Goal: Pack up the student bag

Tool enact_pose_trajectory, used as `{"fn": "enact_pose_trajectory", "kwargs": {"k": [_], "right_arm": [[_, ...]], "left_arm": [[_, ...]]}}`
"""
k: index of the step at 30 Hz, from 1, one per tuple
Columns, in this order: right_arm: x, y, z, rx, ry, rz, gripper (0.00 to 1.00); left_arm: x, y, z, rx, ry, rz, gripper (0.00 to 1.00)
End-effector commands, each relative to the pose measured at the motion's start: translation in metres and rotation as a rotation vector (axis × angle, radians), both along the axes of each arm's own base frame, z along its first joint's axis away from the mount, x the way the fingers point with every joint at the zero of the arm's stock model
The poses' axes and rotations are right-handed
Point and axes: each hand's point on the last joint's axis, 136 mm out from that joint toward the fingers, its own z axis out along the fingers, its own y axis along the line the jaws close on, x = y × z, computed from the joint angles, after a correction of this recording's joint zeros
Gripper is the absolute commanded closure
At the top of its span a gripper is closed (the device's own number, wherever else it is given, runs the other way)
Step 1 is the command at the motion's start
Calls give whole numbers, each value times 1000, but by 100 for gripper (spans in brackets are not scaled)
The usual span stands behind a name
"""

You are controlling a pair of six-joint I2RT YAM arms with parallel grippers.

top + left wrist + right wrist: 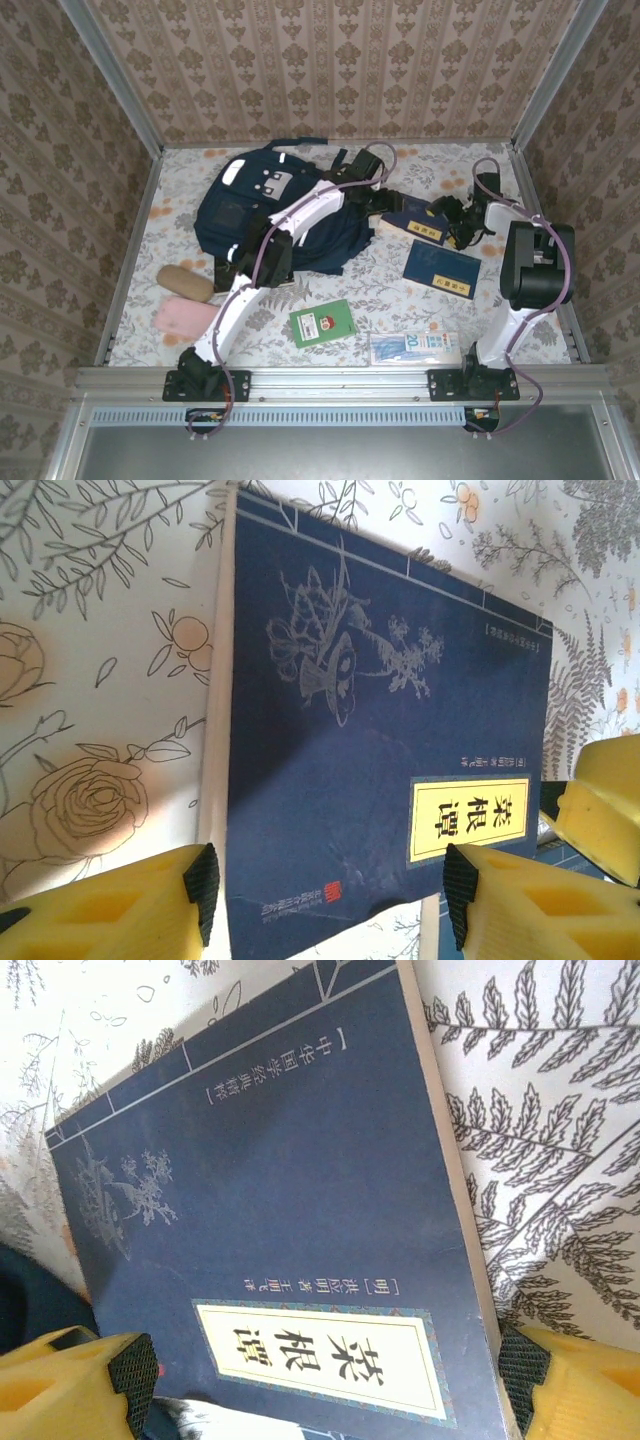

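The backpack [250,205] is lying on the far left part of the flowered bench [385,290], with the left arm stretching across its right side. A navy book [415,222] with a yellow label is lying flat just to the right of the backpack, between the two claws.

The left claw [330,885] is hovering over this book [380,730] with its jaws apart and grasping nothing. One black pad [200,880] is sitting just beside the page edge and the other is showing over the cover.

The right claw [328,1370] is facing the same book [300,1210], released and spread wide, one of its pads beside a short edge.

A second navy book [442,268] is resting nearer the arm bases, just beside the first. Along the near edge, a green booklet [322,322] and a clear packet [413,347] are lying apart. A tan pouch [185,283] and a pink pouch [185,315] are sitting near the left arm's base.
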Motion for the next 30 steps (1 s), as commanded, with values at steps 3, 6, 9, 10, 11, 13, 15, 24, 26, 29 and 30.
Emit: {"fn": "enact_pose_trajectory", "kwargs": {"k": [3, 6, 9, 10, 11, 13, 15, 24, 26, 29, 30], "right_arm": [[16, 13, 21, 145, -122, -36, 12], [16, 15, 31, 169, -159, -56, 15], [16, 16, 40, 178, -182, -68, 17], [15, 16, 41, 179, -184, -71, 19], [15, 16, 43, 183, -187, -74, 20], [14, 17, 44, 191, -194, -79, 26], [15, 18, 44, 200, -201, -79, 32], [12, 16, 31, 178, -169, -75, 48], [12, 16, 30, 173, -168, -69, 48], [13, 18, 24, 186, -160, -69, 43], [14, 19, 22, 197, -158, -70, 41]], "left_arm": [[-26, -5, -36, 55, 98, -23, 40], [-27, -6, -38, 57, 103, -28, 43], [-29, -6, -40, 61, 105, -35, 46], [-29, -6, -40, 61, 105, -37, 46], [-29, -5, -39, 61, 104, -39, 46], [-29, -6, -39, 61, 102, -43, 47], [-30, -6, -39, 61, 103, -46, 47], [-28, -5, -32, 58, 92, -53, 47], [-28, -4, -30, 55, 89, -55, 47], [-29, -6, -26, 46, 88, -59, 46], [-29, -7, -26, 44, 92, -60, 46]]}}
